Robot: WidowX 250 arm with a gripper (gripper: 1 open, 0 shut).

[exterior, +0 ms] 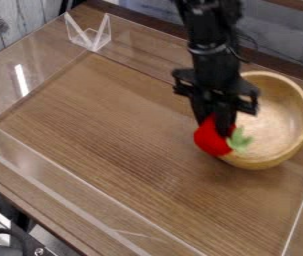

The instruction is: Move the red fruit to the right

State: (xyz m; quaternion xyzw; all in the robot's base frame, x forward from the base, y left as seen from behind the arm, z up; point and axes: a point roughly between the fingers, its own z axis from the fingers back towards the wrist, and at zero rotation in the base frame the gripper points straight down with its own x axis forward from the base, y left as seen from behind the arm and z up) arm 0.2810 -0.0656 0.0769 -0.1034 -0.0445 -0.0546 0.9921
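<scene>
The red fruit (214, 138), a small bright red strawberry-like toy with a green leafy tip at its lower right, hangs in my gripper (218, 122). The black fingers are shut on its top and point almost straight down. It is held in front of the near left rim of the wooden bowl (285, 100), above the wooden table. My arm covers part of the bowl's left side.
Clear acrylic walls (34, 75) fence the wooden table top (100, 130) on all sides. A clear bracket (87, 32) stands at the back left corner. The bowl fills the right side of the fenced area.
</scene>
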